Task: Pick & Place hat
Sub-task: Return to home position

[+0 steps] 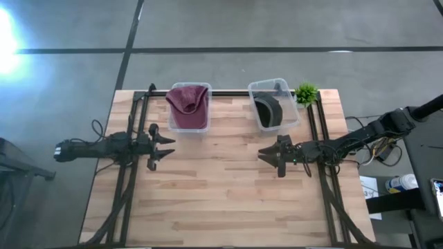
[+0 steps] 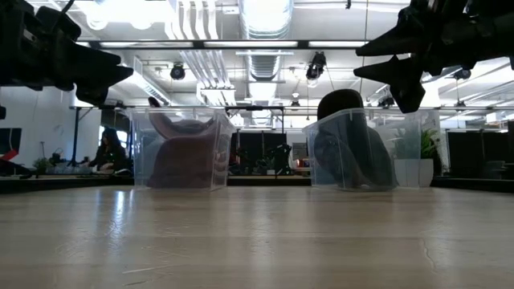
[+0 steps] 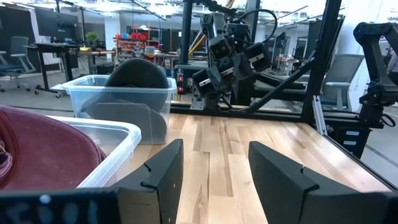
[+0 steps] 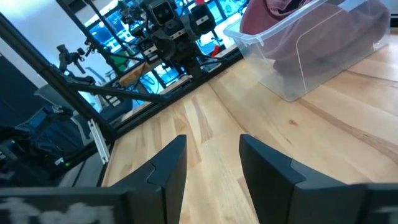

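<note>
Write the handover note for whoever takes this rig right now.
Left gripper: open, empty, raised over the table near the left transparent bin.
Right gripper: open, empty, raised in front of the right transparent bin.
Red cap lies in the left transparent bin; black cap sits in the right one, poking above its rim.
Done: no cap lies loose on the table.
Left: bring both arms home.

Matte black arms (image 1: 104, 146) with angular fingers (image 3: 158, 177), trailing thin cables (image 1: 97, 126)
</note>
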`<state>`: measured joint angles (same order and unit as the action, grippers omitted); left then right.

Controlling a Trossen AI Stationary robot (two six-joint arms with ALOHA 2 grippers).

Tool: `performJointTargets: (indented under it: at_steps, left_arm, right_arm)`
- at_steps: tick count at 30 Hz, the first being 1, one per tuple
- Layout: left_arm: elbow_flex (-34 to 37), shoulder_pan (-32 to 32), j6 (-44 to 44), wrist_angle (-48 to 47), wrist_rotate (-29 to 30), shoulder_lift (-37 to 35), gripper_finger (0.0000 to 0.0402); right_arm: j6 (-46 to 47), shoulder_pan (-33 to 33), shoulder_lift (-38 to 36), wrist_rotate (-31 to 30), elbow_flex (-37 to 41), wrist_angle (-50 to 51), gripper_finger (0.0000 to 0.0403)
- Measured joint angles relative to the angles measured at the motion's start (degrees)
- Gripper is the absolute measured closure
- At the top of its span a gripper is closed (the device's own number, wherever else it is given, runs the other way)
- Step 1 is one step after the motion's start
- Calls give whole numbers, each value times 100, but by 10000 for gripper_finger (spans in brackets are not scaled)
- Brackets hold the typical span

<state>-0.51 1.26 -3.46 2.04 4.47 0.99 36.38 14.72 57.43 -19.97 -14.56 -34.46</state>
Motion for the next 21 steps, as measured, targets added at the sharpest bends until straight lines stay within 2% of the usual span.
performJointTargets:
  at_steps: [9,14,16,19,21]
  left_arm:
    - [-2,0,0,18,-4,7,225]
    - [-2,0,0,28,-7,11,225]
    - [-2,2,0,5,-9,15,225]
    - [-4,2,0,-13,-19,20,225]
    - [-4,2,0,-18,-31,39,225]
  right_arm:
    - [0,0,0,0,-1,2,262]
    - [-1294,3,-78,1055,-5,957,264]
    - [-1184,0,-128,1273,1,1053,264]
    - [-902,-6,-421,1276,-7,1073,264]
    - [-1042,-9,-695,1281,23,1238,264]
